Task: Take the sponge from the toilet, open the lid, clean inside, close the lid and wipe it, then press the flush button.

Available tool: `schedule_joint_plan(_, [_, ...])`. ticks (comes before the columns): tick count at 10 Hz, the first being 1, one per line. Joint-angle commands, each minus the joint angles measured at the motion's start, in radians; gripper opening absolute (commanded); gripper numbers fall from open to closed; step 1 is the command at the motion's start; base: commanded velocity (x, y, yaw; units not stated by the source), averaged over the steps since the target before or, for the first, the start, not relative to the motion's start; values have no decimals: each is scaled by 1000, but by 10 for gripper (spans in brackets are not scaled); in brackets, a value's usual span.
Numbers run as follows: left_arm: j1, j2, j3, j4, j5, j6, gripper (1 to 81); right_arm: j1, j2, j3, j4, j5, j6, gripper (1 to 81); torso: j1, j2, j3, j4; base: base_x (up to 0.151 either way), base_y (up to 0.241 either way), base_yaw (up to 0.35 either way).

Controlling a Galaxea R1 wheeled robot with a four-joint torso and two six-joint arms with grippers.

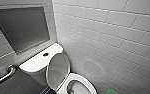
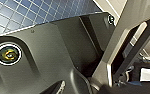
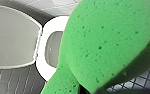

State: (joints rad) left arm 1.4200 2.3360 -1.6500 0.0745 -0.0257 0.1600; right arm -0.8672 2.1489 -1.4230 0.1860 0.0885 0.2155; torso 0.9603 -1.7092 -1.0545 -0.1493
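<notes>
We see a white tiled wall (image 1: pixel 116 37) across the far & right side. A dark recessed panel (image 1: pixel 21 27) is set into the wall at far left, above the tank.

The toilet (image 1: pixel 38 63) sits at centre-left, w/ its rectangular tank far and the bowl nearer to us. Its lid (image 1: pixel 58 70) is up, leaning back toward the tank. The white seat (image 1: pixel 84 83) is down, so the bowl is open. In the right wrist view the lid (image 3: pixel 11 37) & seat ring (image 3: pixel 42 50) lie side by side, w/ grey water in the bowl (image 3: pixel 52 47).

Dark floor tiles (image 1: pixel 21 85) lie near left. The left wrist view shows blue tiled floor (image 2: pixel 28 12).

A metal grab bar (image 1: pixel 3 75) runs along the wall at left, near the tank.

The sponge (image 1: pixel 112 92) is a bright green patch at the near right edge, right of the seat & apart from the toilet. In the right wrist view the sponge (image 3: pixel 111 42) looms close up, clear of the bowl. The right hand (image 3: pixel 116 80) is closed on it, w/ a dark finger (image 3: pixel 141 68) wrapping its edge.

Left hand (image 2: pixel 57 88): we can't tell if it's open or closed.

The flush button (image 1: pixel 45 54), small, round & dark, sits at centre of the tank top.
</notes>
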Motion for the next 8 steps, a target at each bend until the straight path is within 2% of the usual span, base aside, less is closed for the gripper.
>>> schedule_joint_plan(1, [-16,-13,1,-9,63,9,811,118,-19,-54,18,-73,15,10,60,-93,0,0,0,0,0])
schedule_joint_plan(2, [-16,-12,-2,-9,63,9,811,119,-18,-74,18,-73,16,10,14,-23,0,0,0,0,0])
schedule_joint_plan(5, [-16,-1,-2,-9,63,7,811,125,-15,-121,18,-72,16,10,49,-80,0,0,0,0,0])
schedule_joint_plan(6, [-16,2,-2,-9,63,7,811,133,-8,-125,13,-73,16,10,50,-81,-21,0,0,0,0])
schedule_joint_plan(7, [-16,4,-2,-9,63,7,811,144,-2,-122,7,-73,15,10,50,-80,-94,0,0,0,0])
schedule_joint_plan(8, [-16,4,-2,-10,63,4,811,159,7,-125,9,-75,15,10,50,-80,-102,0,0,0,0])
